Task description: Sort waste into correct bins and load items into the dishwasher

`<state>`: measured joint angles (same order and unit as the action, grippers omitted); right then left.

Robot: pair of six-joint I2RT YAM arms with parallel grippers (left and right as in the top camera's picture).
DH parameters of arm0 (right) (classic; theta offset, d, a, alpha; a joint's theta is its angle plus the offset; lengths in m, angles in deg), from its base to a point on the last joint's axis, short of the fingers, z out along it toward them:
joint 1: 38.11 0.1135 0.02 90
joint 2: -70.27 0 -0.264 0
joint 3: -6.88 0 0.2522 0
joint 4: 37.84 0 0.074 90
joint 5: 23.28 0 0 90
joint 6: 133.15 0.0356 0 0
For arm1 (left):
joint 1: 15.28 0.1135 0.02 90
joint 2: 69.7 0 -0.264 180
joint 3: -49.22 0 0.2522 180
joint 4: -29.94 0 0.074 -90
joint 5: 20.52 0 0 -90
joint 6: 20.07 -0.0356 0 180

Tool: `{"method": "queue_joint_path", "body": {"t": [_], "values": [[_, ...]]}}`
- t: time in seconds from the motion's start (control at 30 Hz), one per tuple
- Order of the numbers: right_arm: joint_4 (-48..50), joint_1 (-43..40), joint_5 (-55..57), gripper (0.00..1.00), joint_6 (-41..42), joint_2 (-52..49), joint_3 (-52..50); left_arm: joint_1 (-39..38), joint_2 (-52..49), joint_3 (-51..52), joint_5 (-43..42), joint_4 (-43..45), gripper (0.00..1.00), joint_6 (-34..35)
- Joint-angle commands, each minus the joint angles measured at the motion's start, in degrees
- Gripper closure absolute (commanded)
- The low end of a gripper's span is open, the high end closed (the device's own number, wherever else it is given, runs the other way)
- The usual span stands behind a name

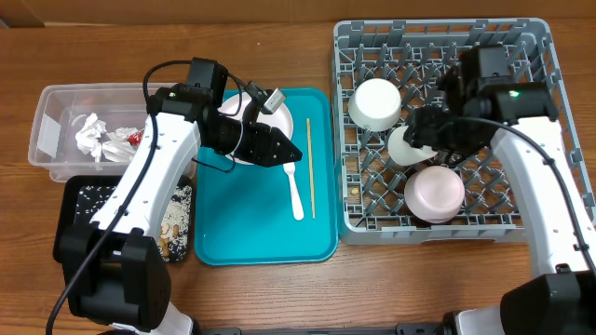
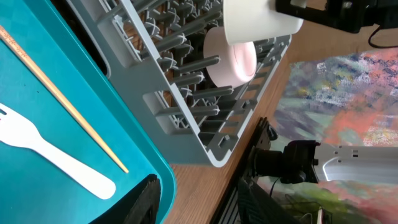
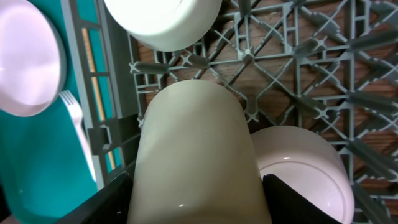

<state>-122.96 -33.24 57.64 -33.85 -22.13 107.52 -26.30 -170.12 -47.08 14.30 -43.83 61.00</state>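
Right hand [image 1: 421, 133] clasps the white cup [image 3: 196, 155] inside the grey rack [image 1: 535, 56], bowls [image 1: 374, 102] close either side; left hand [image 1: 265, 147] over the pink plate [image 1: 279, 119] at the edge of the teal tray [image 1: 214, 233], grip unclear; fork [image 1: 296, 195], chopstick [image 1: 310, 167] lie apart

Top-down overhead, two close wrist views, shared grey rack [image 1: 419, 30]

Both arms come in from the near side; left arm [image 1: 154, 172] slants up, wrist turned right; left tool [image 1: 282, 151] points right and slightly down, jaw gap not readable; right arm [image 1: 545, 195] runs up, wrist bent left; right tool [image 1: 421, 133] has both fingers [image 3: 109, 199] clamped on small white cup [image 3: 196, 149]
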Motion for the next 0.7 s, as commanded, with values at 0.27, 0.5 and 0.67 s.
{"method": "queue_joint_path", "body": {"t": [0.27,0.5,0.67], "values": [[4.7,3.2,8.1,0.71,3.2,0.0,-3.0,0.1,-0.2,0.0,3.1,-1.9,0.57,0.4],[4.9,3.2,6.8,0.71,3.1,-2.0,-3.3,0.1,-0.2,0.0,3.1,-1.9,0.57,0.4],[5.9,3.2,6.5,0.71,3.1,-2.3,-4.8,0.1,-0.2,0.0,3.1,-1.9,0.57,0.4]]}}
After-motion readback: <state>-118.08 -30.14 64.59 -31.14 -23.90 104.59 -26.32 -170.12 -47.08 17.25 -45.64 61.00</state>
